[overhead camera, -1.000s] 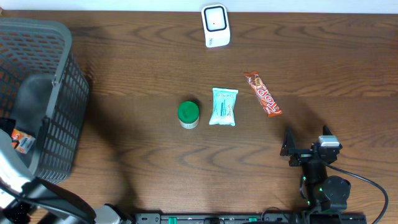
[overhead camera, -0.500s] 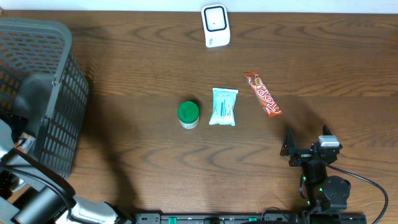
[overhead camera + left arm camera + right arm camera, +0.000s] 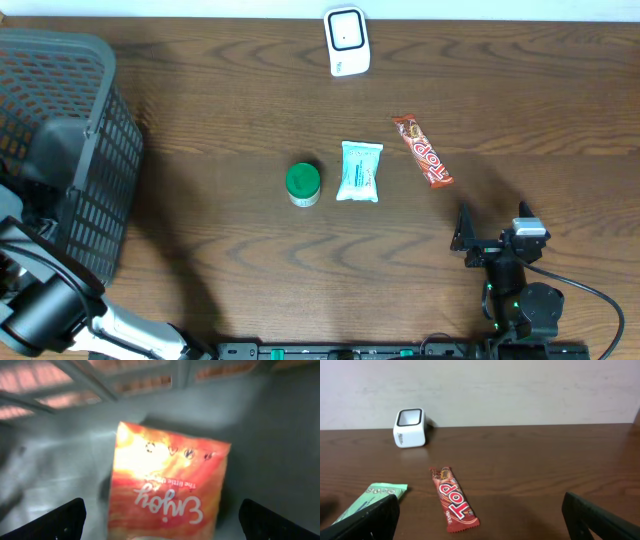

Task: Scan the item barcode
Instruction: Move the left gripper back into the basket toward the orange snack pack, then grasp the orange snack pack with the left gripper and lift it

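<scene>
Two end effectors are seen, both with their jaws spread wide and neither with hold of anything. The left end effector [image 3: 170, 522] is held inside a grey basket [image 3: 110, 150] at the left edge of the worktop [image 3: 220, 100]. Its dark fingers [image 3: 60, 520] are seen at the bottom corners of the left wrist view. An orange snack packet [image 3: 165, 485] is laid flat on the basket floor between them, printed with the word "Enjoy", which reads upside down in this view. A clear gap is seen between the packet and each finger, so the packet is not gripped. From overhead the packet is hidden by the left arm [image 3: 45, 310], which is reached over the near side of the basket.

The right end effector [image 3: 485, 520] is held low over the near right part of the worktop, on the right arm [image 3: 520, 290], and nothing is found between its fingers [image 3: 370, 520].

A white scanner [image 3: 346, 40] is stood at the far edge of the worktop, near the middle. Three items are laid out in a loose row at the centre, well apart from the scanner:
- a jar with a green lid [image 3: 303, 184] on the left
- a teal packet [image 3: 360, 171] just beside it
- a red chocolate bar [image 3: 422, 150] marked "Top" on the right, set at an angle

None of the three is touched by either arm. No barcode can be made out in any view.
</scene>
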Motion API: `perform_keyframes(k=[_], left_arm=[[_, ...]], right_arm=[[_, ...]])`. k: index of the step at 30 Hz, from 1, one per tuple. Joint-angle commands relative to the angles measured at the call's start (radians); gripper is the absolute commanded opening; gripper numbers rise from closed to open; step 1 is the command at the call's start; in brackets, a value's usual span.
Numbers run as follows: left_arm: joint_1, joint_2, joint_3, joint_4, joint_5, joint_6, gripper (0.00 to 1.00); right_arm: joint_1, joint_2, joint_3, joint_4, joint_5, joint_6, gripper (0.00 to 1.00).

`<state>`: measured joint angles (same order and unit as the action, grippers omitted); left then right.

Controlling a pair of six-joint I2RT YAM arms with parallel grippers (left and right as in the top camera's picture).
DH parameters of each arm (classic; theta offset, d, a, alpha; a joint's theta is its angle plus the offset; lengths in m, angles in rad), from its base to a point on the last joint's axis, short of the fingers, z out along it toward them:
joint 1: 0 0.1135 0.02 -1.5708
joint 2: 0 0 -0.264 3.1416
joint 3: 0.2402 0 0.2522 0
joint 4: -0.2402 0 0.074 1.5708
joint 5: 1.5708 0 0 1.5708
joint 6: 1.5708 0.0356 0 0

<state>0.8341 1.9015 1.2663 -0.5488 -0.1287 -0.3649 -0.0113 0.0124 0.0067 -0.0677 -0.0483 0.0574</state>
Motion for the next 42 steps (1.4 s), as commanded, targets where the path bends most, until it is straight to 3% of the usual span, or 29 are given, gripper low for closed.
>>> perform_keyframes(k=[1, 2, 4, 6, 11, 18, 21, 24, 30, 33, 37, 42], left_arm=[[0.001, 0.036, -0.002, -0.02, 0.017, 0.009, 0.98], [0.001, 0.039, -0.002, -0.029, 0.017, 0.009, 0.95], [0.001, 0.038, -0.002, -0.04, 0.017, 0.009, 0.75], [0.001, 0.032, -0.002, -0.046, 0.017, 0.009, 0.63], [0.001, -0.003, 0.009, -0.064, 0.014, 0.009, 0.5], [0.0, -0.16, 0.109, -0.126, 0.034, -0.018, 0.44], [0.0, -0.269, 0.138, -0.128, 0.121, -0.028, 0.44], [0.0, -0.387, 0.14, -0.13, 0.196, -0.128, 0.44], [-0.037, -0.592, 0.14, -0.144, 0.511, -0.257, 0.44], [-0.13, -0.658, 0.14, -0.151, 0.602, -0.294, 0.44], [-0.347, -0.701, 0.14, -0.155, 0.604, -0.307, 0.44], [-0.673, -0.681, 0.138, -0.158, 0.409, -0.368, 0.44]], right_arm=[[0.006, -0.003, -0.001, -0.004, 0.002, 0.009, 0.99], [0.006, -0.003, -0.001, -0.004, 0.002, 0.009, 0.99], [0.006, -0.003, -0.001, -0.004, 0.002, 0.009, 0.99], [0.006, -0.003, -0.001, -0.004, 0.002, 0.009, 0.99], [0.006, -0.003, -0.001, -0.004, 0.002, 0.009, 0.99], [0.006, -0.003, -0.001, -0.004, 0.002, 0.009, 0.99], [0.006, -0.003, -0.001, -0.004, 0.002, 0.009, 0.99], [0.006, -0.003, -0.001, -0.004, 0.002, 0.009, 0.99], [0.006, -0.003, -0.001, -0.004, 0.002, 0.009, 0.99], [0.006, -0.003, -0.001, -0.004, 0.002, 0.009, 0.99], [0.006, -0.003, -0.001, -0.004, 0.002, 0.009, 0.99], [0.006, -0.003, -0.001, -0.004, 0.002, 0.009, 0.99]])
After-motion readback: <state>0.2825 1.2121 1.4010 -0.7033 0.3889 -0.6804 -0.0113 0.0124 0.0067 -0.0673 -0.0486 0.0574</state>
